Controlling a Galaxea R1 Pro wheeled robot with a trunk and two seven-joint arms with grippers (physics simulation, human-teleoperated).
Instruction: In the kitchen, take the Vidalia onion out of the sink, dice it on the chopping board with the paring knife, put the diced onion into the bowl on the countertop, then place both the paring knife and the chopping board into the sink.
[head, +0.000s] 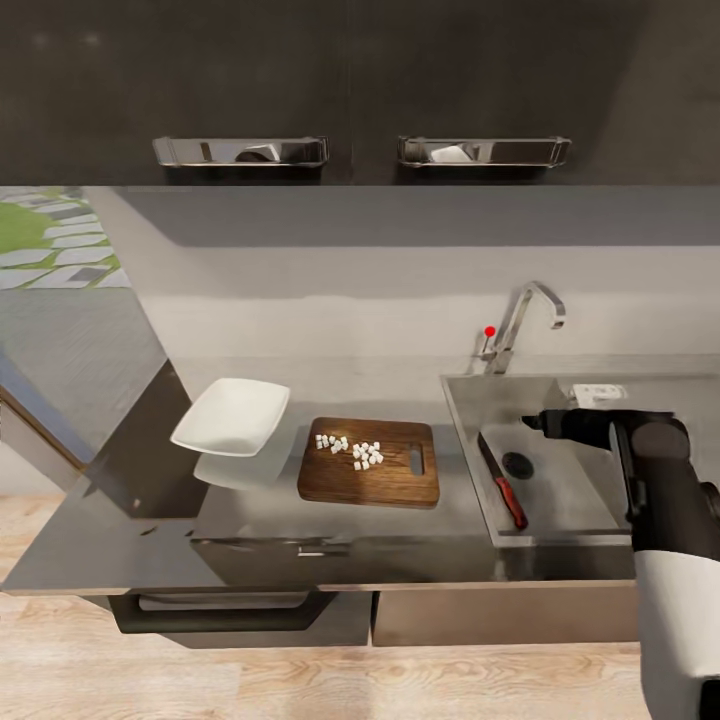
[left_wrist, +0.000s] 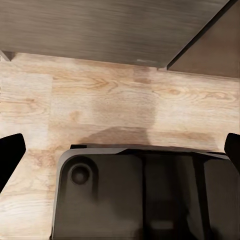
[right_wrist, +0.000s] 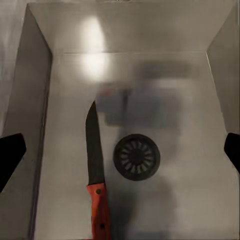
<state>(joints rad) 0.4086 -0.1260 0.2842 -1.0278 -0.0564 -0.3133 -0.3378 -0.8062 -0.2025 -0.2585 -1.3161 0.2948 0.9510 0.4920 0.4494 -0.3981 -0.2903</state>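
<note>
Right arm (head: 660, 500) stretched over sink (head: 470, 440) — end effector (right_wrist: 120, 145) spread above paring knife (right_wrist: 95, 165)

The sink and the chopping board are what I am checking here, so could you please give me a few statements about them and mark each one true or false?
1. The paring knife lies in the sink beside the round drain. True.
2. The diced onion is in the bowl. False: the white pieces sit on the chopping board, and no pieces show in the bowl.
3. The chopping board is in the sink. False: it lies on the countertop, between the bowl and the sink.
4. The right gripper is over the sink with its fingers spread and nothing between them. True.
5. The knife's handle is blue. False: it is red-orange.
</note>
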